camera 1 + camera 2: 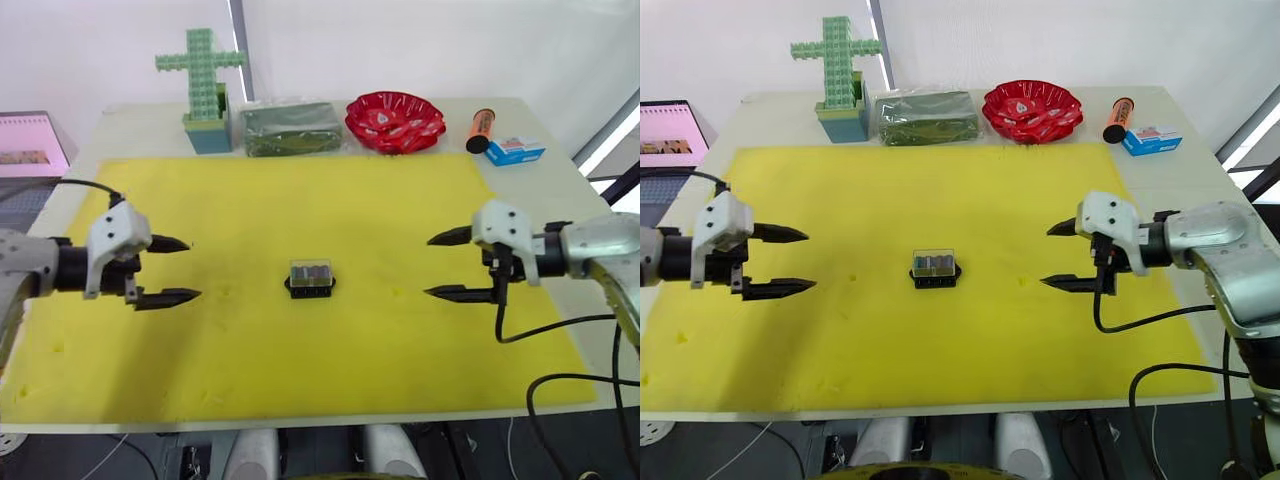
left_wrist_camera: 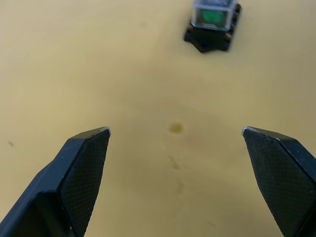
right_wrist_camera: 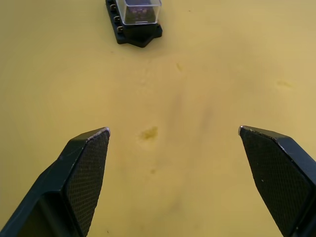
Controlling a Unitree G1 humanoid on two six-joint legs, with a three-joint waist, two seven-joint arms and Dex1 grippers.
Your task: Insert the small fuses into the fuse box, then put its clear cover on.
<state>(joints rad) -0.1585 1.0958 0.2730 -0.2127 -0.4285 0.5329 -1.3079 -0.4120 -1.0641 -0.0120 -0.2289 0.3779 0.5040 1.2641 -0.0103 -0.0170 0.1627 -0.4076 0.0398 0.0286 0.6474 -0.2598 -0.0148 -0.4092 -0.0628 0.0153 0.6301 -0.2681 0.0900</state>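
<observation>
The black fuse box (image 1: 310, 283) sits in the middle of the yellow mat (image 1: 300, 200) with the clear cover (image 1: 310, 270) seated on top of it. Through the cover I see small fuses inside, a green one (image 2: 212, 17) among them. My left gripper (image 1: 180, 270) hovers open well to the left of the box, fingers pointing at it. My right gripper (image 1: 440, 265) hovers open well to the right, also pointing at it. Nothing is between either pair of fingers. The wrist views show the covered box (image 3: 136, 19) ahead of each gripper.
Along the table's far edge stand a green cross-shaped block model (image 1: 203, 85), a dark green packet (image 1: 290, 128), a red bowl (image 1: 394, 120), an orange tube (image 1: 480, 128) and a blue-white box (image 1: 514, 150). A pink notebook (image 1: 30, 145) lies off the table's left.
</observation>
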